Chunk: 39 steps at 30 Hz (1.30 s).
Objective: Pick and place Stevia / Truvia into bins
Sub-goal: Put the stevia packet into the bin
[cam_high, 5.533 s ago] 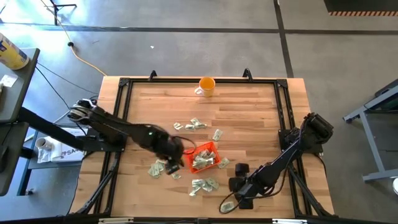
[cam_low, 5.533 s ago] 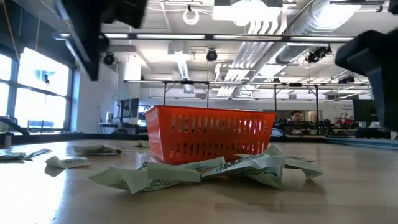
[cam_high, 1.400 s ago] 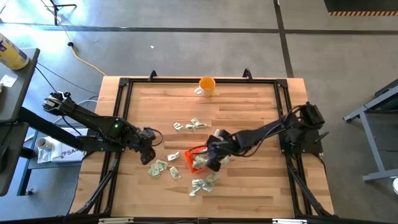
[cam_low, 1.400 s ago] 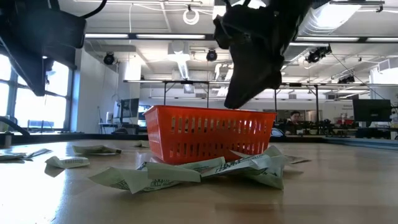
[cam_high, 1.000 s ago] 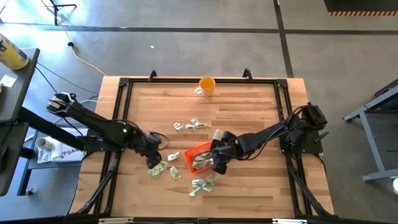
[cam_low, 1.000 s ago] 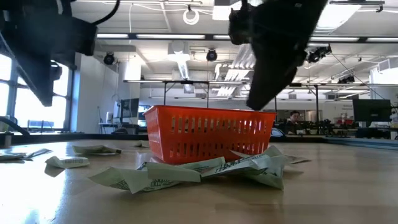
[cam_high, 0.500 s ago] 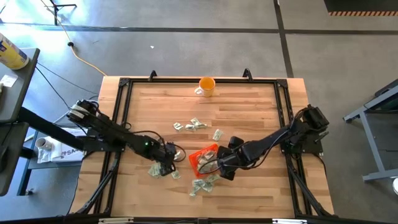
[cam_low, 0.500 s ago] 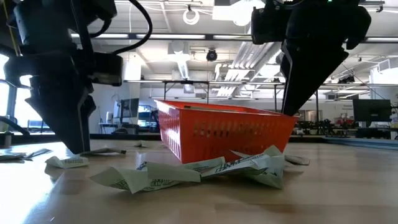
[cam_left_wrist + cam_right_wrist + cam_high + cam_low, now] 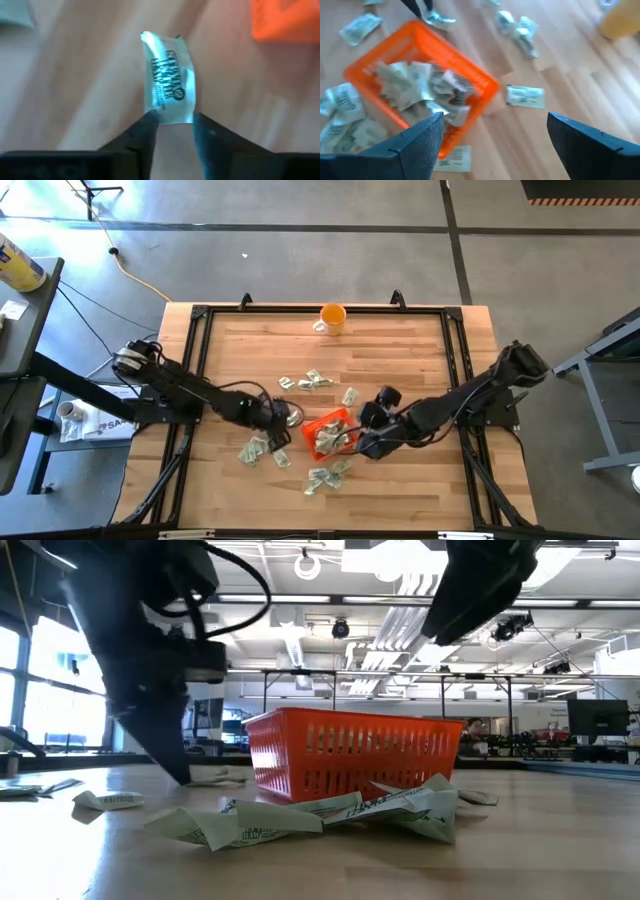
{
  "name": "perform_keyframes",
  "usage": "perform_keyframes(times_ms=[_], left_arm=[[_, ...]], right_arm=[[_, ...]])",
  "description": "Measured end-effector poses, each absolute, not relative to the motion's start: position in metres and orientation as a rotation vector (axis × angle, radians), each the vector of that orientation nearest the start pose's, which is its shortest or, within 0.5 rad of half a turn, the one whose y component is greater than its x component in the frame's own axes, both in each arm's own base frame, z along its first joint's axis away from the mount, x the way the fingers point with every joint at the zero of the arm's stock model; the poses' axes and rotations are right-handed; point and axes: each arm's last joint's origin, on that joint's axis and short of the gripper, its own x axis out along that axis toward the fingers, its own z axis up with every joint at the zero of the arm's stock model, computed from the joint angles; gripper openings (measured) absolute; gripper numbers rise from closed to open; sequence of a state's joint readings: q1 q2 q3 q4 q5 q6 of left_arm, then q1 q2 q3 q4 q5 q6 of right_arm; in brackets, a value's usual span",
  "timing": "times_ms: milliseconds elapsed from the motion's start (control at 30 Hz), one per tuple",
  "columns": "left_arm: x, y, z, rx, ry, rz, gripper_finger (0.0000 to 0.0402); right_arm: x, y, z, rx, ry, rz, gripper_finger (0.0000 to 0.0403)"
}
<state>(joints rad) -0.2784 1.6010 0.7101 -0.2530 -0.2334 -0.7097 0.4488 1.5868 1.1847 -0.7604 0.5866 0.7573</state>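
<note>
your left gripper (image 9: 172,120) is closing on a single stevia sachet (image 9: 169,80), its fingertips (image 9: 148,119) still apart at the sachet's lower corners. in the high view that gripper (image 9: 268,420) sits low over the table, just left of the orange tray (image 9: 345,422), with loose sachets (image 9: 262,451) lying on the wood near it.

your right gripper (image 9: 492,135) is released, its two fingers spread wide and holding nothing. it hangs above the tray's right side (image 9: 372,435); in its wrist view the orange tray (image 9: 485,82) lies at the left, mostly beyond the left finger, already holding a heap of crumpled sachets (image 9: 422,92).

the tray rests on the wooden table (image 9: 410,360) near the front middle. more sachets lie around it: a cluster (image 9: 307,381) behind it, one (image 9: 349,396) just beside its back right corner, and a bunch (image 9: 328,476) in front, touching or nearly touching its front wall in the low view (image 9: 330,815).

an orange mug (image 9: 331,318) stands well apart at the back edge. the back half and the right side of the table offer open wood.
</note>
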Motion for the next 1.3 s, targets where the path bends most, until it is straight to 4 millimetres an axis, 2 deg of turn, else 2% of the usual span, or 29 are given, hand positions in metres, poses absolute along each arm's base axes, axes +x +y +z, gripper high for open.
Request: perform_keyframes(times_ms=[233, 300, 467, 800, 867, 1000, 1100, 1167, 1300], left_arm=[[0.272, -0.036, 0.126, -0.372, 1.004, 0.383, 0.0032], [0.273, -0.03, 0.127, -0.42, 1.012, 0.367, 0.0022], [0.274, -0.031, 0.14, -0.495, 1.059, 0.286, 0.003], [0.311, -0.043, 0.235, -0.45, 0.798, 0.088, 0.0021], [0.32, -0.045, 0.245, -0.423, 0.774, 0.042, 0.0021], [0.336, -0.048, 0.244, -0.39, 0.798, 0.0, 0.0021], [0.333, -0.045, 0.235, -0.344, 0.878, 0.107, 0.0026], [0.327, -0.04, 0.229, -0.324, 0.94, 0.216, 0.0056], [0.317, -0.028, 0.227, -0.404, 1.003, 0.376, 0.0149]], right_arm=[[0.263, 0.106, 0.257, 0.135, 0.899, -0.614, 0.034], [0.256, 0.106, 0.259, 0.139, 0.908, -0.635, 0.0337], [0.246, 0.106, 0.262, 0.118, 0.929, -0.664, 0.033], [0.236, 0.11, 0.262, 0.041, 0.963, -0.668, 0.0325], [0.235, 0.11, 0.261, 0.026, 0.977, -0.67, 0.0325], [0.232, 0.109, 0.26, 0.007, 1.008, -0.672, 0.0325], [0.23, 0.109, 0.26, 0.01, 1.044, -0.662, 0.0325], [0.229, 0.109, 0.259, 0.021, 1.069, -0.652, 0.0325], [0.228, 0.111, 0.259, 0.039, 1.081, -0.644, 0.0325]])
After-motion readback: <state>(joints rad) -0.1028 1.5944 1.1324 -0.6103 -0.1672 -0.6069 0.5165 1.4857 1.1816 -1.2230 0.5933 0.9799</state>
